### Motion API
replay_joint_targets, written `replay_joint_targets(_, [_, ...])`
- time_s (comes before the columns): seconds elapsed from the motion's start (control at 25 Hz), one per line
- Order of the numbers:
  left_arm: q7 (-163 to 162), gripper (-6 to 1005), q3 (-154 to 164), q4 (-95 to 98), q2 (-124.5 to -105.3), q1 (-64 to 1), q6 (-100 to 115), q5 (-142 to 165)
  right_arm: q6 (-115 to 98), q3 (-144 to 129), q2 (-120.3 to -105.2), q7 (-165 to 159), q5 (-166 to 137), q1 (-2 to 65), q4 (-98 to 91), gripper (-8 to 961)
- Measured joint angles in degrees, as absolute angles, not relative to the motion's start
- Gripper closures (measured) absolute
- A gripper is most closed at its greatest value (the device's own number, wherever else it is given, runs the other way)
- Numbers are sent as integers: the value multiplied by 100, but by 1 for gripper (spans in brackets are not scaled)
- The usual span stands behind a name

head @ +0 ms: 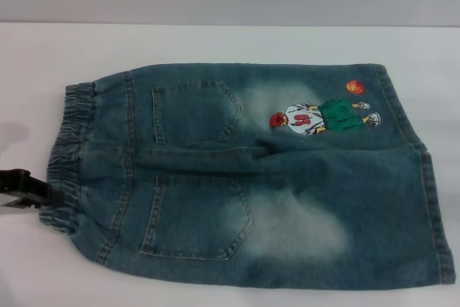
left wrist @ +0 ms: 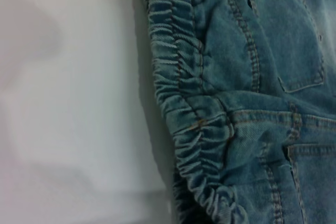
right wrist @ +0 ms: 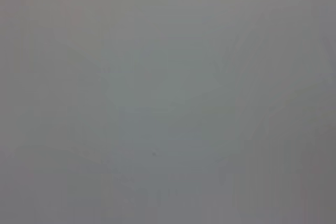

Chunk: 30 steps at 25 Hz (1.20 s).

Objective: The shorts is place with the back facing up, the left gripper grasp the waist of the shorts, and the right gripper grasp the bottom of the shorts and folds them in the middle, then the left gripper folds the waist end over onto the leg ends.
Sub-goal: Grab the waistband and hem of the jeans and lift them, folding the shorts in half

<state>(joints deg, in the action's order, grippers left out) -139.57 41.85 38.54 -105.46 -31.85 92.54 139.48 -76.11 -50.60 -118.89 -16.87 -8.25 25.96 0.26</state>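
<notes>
Faded blue denim shorts (head: pixel 251 177) lie flat and back-up on a white table (head: pixel 215 41), filling most of the head view, their lower right corner ending just inside the frame's edge. The gathered waist (head: pixel 68 156) sits at the left of the frame and the leg ends (head: pixel 431 177) at the right, with two patch pockets (head: pixel 198 213) left of centre and an embroidered basketball player (head: pixel 323 116) toward the upper right. Only a black sliver of the left gripper (head: pixel 25 188) shows at the left edge of the head view, level with the lower part of the waist and reaching up to the ruffled band; most of it is cut off, so whether its jaws are spread or closed on the cloth cannot be told. The left wrist view shows the puckered band at close range beside bare table, with no fingers visible. The right gripper appears in no view, and the right wrist view is a blank grey field with nothing to make out.
</notes>
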Motion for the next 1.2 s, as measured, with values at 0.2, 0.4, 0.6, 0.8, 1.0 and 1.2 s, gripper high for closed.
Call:
replay_joint_targets(0.2, [-13957, 757, 4189, 3868, -10573, -3209, 9244, 13979, -7607, -5034, -11888, -1687, -825, 2593, 26, 291])
replay_joint_targets(0.4, [-13986, 892, 4184, 3878, -10567, -3191, 9220, 13984, -7602, -5047, -11879, -1733, -858, 2612, 26, 291])
replay_joint_targets(0.6, [-14009, 962, 4183, 3924, -10572, -3173, 9180, 13979, -7370, -5285, -11773, -3083, -1495, 2478, -431, 291])
replay_joint_targets(0.8, [-14014, 960, 4183, 4048, -10612, -3150, 9169, 13986, -7225, -5447, -11420, -5887, -3606, 2217, -1574, 291])
replay_joint_targets(1.0, [-13993, 958, 4184, 4085, -10615, -3146, 9158, 13985, -7817, -5208, -10942, -8706, -6668, 2454, -2650, 291])
replay_joint_targets(1.2, [-14015, 956, 4184, 4129, -10614, -3167, 9157, 13989, -9146, -4770, -10652, -9594, -8312, 2846, -2919, 291])
